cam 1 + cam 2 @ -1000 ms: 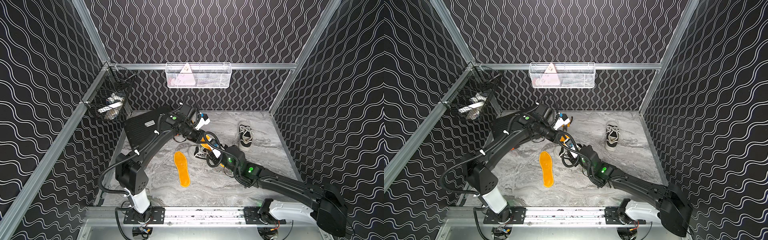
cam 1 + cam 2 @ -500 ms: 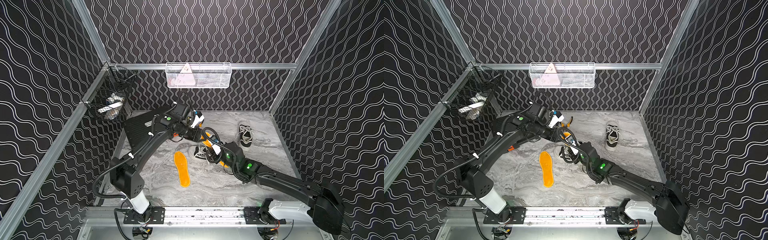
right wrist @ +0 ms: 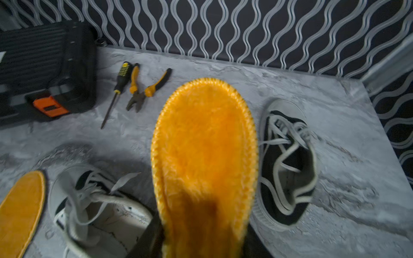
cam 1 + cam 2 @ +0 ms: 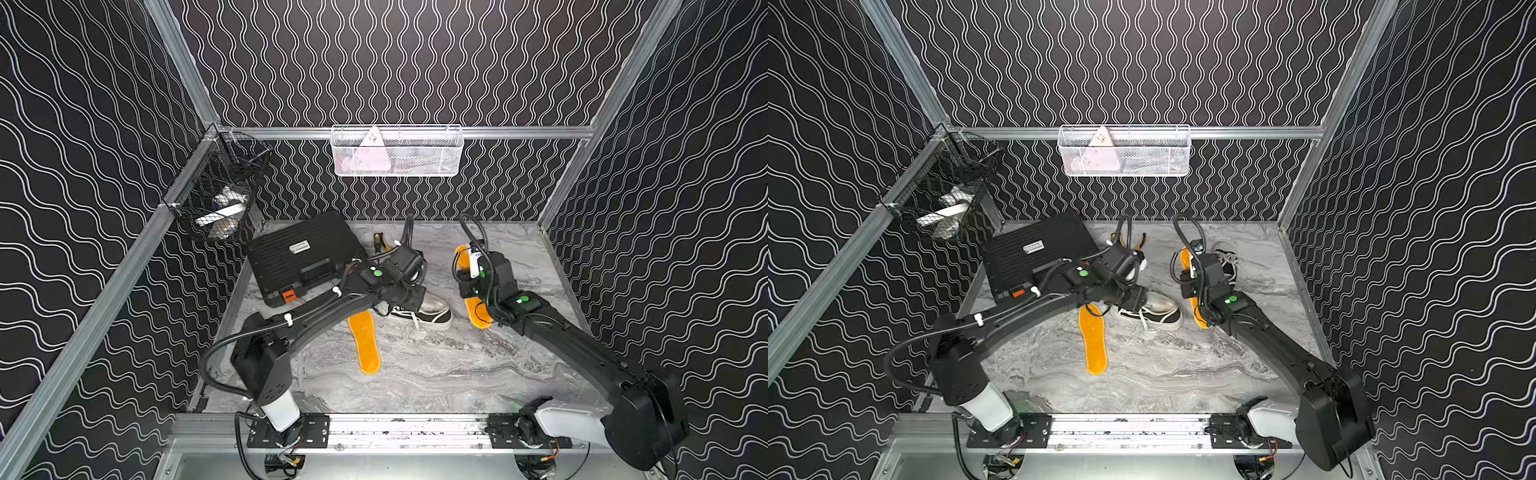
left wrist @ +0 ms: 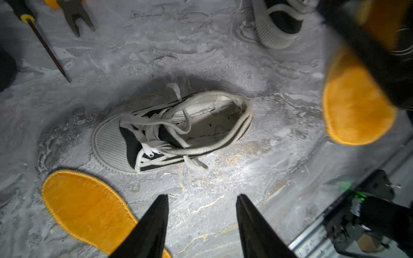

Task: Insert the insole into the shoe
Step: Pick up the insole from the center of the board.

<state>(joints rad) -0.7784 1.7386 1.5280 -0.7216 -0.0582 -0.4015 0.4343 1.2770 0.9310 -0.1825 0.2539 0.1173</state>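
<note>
A black-and-white shoe lies on the marble table with its opening empty. My left gripper hovers open just above it, holding nothing. My right gripper is shut on an orange furry insole, held off the table to the right of the shoe. The insole's free end points toward the back wall. A second orange insole lies flat in front of the shoe.
A second shoe sits at the back right, close behind the right wrist. A black case stands at the back left. A screwdriver and pliers lie beside it. Wire baskets hang on the walls.
The left gripper has opened and now hangs over the shoe. The right arm has swung from the shoe to the right, carrying the insole with it.
</note>
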